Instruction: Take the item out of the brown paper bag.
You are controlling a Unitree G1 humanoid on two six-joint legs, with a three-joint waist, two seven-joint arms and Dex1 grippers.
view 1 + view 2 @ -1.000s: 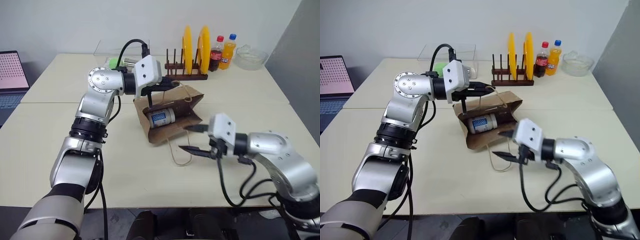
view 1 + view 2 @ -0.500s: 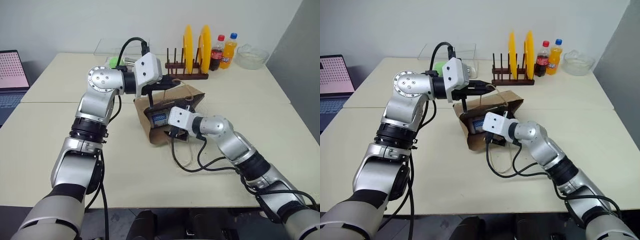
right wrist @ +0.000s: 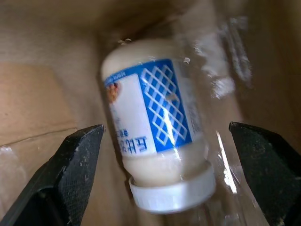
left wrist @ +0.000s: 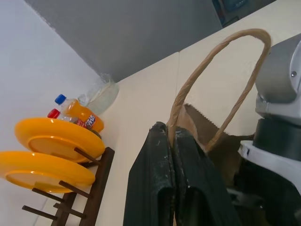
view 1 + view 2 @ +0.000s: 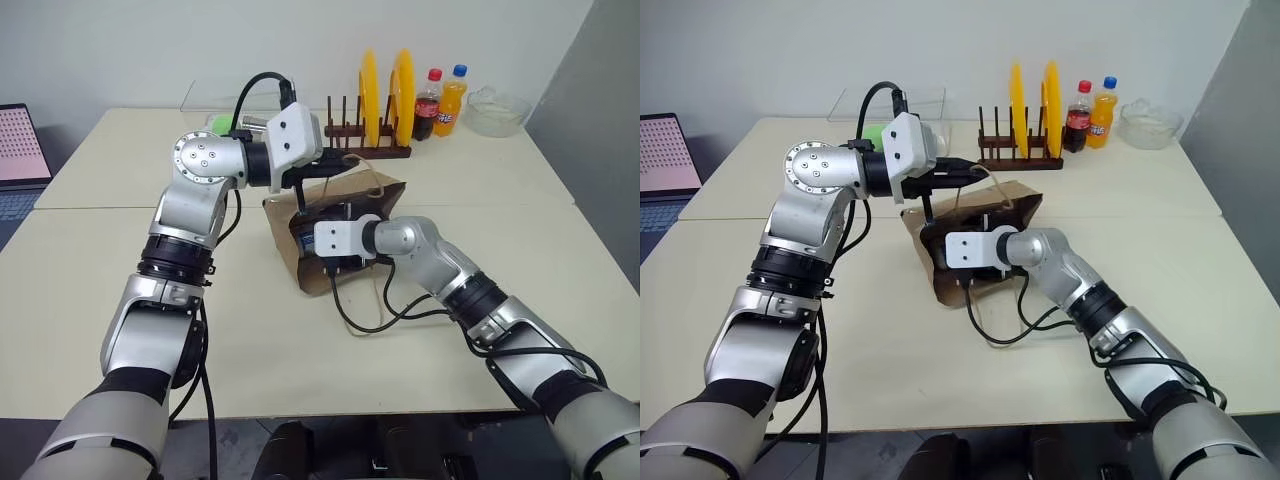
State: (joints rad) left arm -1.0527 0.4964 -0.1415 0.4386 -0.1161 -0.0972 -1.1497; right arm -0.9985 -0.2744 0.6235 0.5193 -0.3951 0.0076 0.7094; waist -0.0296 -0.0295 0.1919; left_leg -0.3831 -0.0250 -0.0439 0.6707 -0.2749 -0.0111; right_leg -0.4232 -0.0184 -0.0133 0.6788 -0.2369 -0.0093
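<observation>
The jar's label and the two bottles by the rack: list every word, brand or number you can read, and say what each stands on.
Jar in the bag: blue lattice label with dark print, too blurred to read.
Red-capped bottle: red label, too small to read.
Orange bottle: label blurred, not readable.
No legible text in these pictures.

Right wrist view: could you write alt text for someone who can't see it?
A small white jar with a blue patterned label and a white cap lies on its side inside the brown paper bag. The right gripper is open, one black finger on each side of the jar, neither touching it.
</observation>
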